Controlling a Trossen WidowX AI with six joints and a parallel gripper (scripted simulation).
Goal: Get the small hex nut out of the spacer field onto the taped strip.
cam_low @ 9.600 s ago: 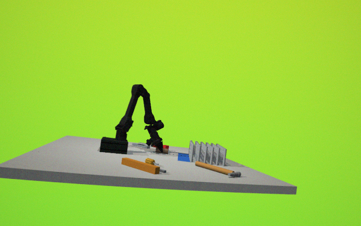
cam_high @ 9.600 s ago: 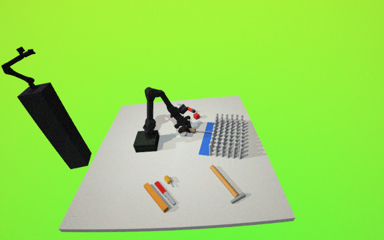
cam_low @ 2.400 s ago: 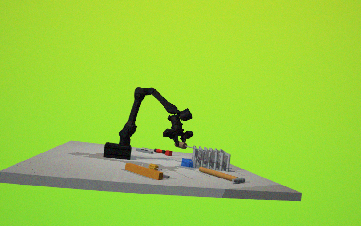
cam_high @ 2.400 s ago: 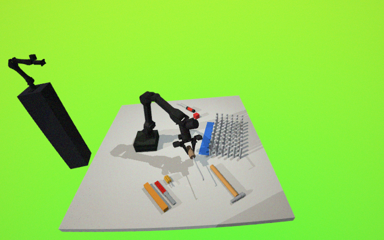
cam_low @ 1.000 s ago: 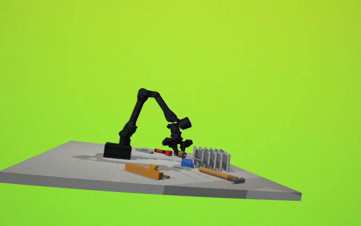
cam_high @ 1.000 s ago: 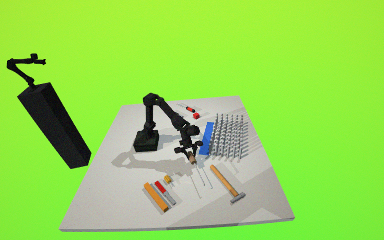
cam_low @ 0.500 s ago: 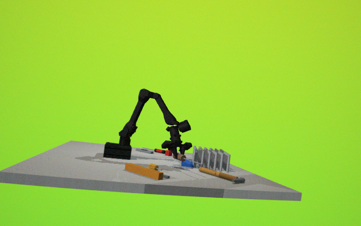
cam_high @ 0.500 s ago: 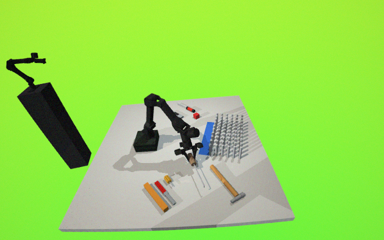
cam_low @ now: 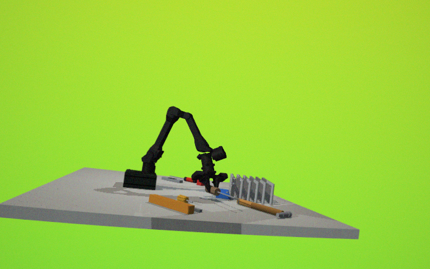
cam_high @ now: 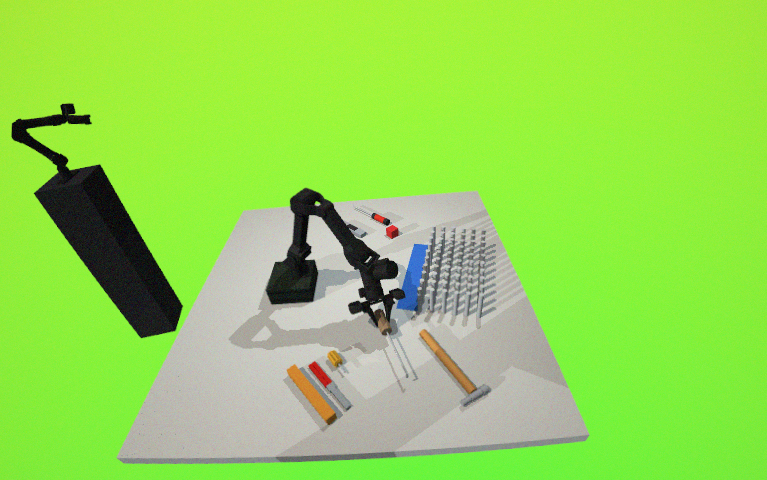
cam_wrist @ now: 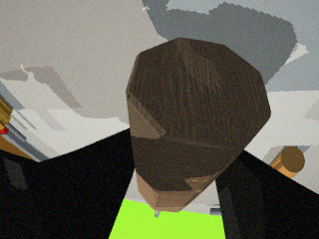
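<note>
My gripper [cam_high: 381, 320] [cam_low: 211, 189] is shut on the brown wooden handle [cam_high: 383, 322] [cam_low: 214, 190] [cam_wrist: 199, 100] of a tool with a long thin metal shaft [cam_high: 397, 355]. The tool is held above the table between the blue strip and the tools at the front, its shaft pointing toward the table's front edge, away from the spacers. The grey metal spacers [cam_high: 448, 273] [cam_low: 252, 190] stand upright in rows at the right. The blue taped strip [cam_high: 413, 278] [cam_low: 224, 193] lies along their near side. I cannot make out the nut in any view.
A hammer [cam_high: 449, 364] [cam_low: 260, 207] lies front right of the tool. An orange bar [cam_high: 311, 394] [cam_low: 171, 204], a red-handled tool [cam_high: 320, 374] and a yellow piece [cam_high: 334, 358] [cam_low: 183, 198] lie front left. A red cube [cam_high: 392, 231] and a red-and-black screwdriver [cam_high: 380, 218] lie at the back.
</note>
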